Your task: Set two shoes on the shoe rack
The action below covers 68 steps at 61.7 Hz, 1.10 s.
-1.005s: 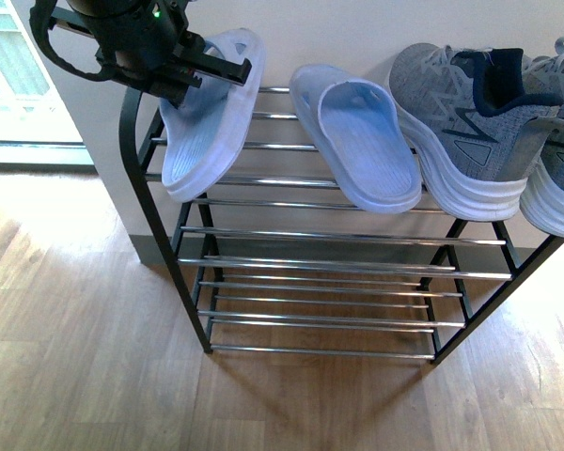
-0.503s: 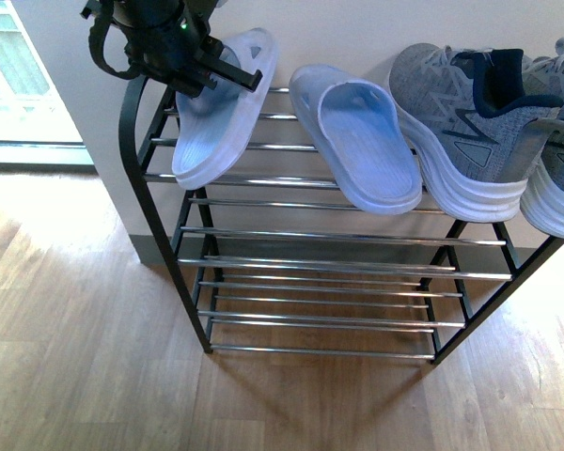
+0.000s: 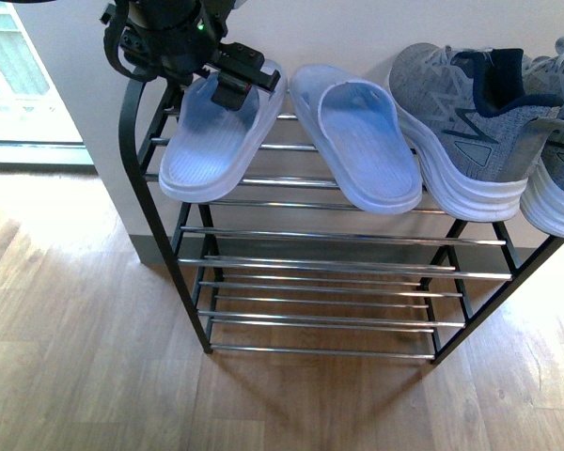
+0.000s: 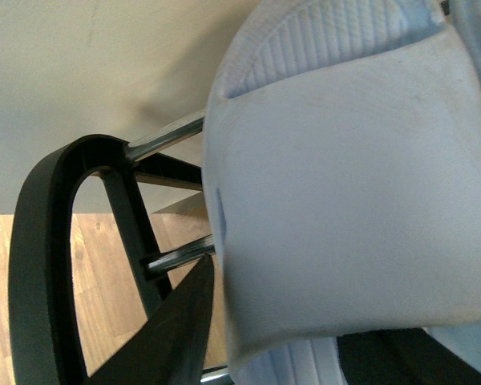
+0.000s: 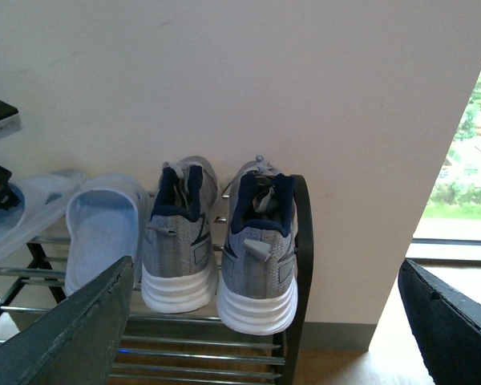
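Left tool (image 3: 233, 83) on pale slipper (image 3: 218, 141) — strap close-up (image 4: 345, 200) wrist-only.

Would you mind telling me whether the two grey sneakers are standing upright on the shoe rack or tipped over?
Upright. Both grey sneakers rest on their white soles, side by side on the shoe rack's top rods, heels facing the right wrist camera.

A home entryway: shoe rack (image 3: 329, 240), wood floor (image 3: 75, 357), window (image 5: 465, 152).

Bright window daylight, chrome glare, blurred left-wrist close-up.
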### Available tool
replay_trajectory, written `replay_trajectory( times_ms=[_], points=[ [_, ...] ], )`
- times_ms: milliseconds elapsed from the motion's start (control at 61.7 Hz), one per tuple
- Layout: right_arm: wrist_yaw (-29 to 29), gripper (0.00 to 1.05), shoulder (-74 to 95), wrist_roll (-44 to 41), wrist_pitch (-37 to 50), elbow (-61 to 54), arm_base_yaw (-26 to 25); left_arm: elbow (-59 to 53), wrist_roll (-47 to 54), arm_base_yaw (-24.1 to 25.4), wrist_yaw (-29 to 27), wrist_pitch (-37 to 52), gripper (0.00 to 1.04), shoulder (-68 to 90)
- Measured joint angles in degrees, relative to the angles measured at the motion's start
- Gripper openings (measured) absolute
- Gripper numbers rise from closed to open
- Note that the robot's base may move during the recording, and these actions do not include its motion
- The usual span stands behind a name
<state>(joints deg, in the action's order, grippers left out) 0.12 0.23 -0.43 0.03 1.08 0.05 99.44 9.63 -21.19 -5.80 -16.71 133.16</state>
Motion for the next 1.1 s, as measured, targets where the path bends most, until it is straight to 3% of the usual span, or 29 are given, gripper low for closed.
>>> replay_trajectory(
  times_ms=[81,162,259,308,357,405,470,568,811,1103],
  points=[
    [0.0,0.96,0.0,0.0,0.0,0.0,0.0,0.0,-4.7,0.0,3.2,-0.7,0.77,-1.0],
    [0.0,0.96,0.0,0.0,0.0,0.0,0.0,-1.9,-15.9,-0.3,7.9,0.7,0.96,-5.9],
    [0.0,0.96,0.0,0.0,0.0,0.0,0.0,-4.9,-23.7,-1.1,8.6,2.9,0.95,-11.8],
    [0.0,0.96,0.0,0.0,0.0,0.0,0.0,-8.9,-22.7,-1.6,2.0,12.8,0.89,-14.4],
    [0.0,0.96,0.0,0.0,0.0,0.0,0.0,-16.4,-19.0,-1.9,-7.0,29.5,0.80,-17.6],
    [0.0,0.96,0.0,0.0,0.0,0.0,0.0,-23.4,-16.2,-1.5,-11.6,41.4,0.73,-20.2],
    [0.0,0.96,0.0,0.0,0.0,0.0,0.0,-33.9,-13.6,0.2,-12.7,55.5,0.62,-23.8],
    [0.0,0.96,0.0,0.0,0.0,0.0,0.0,-48.0,-11.6,3.6,-11.5,69.2,0.44,-29.6],
    [0.0,0.96,0.0,0.0,0.0,0.0,0.0,-68.6,-10.6,8.5,-6.1,76.4,0.01,-42.6],
    [0.0,0.96,0.0,0.0,0.0,0.0,0.0,-85.1,-10.2,14.0,-1.1,76.8,0.01,-58.4]
  ],
)
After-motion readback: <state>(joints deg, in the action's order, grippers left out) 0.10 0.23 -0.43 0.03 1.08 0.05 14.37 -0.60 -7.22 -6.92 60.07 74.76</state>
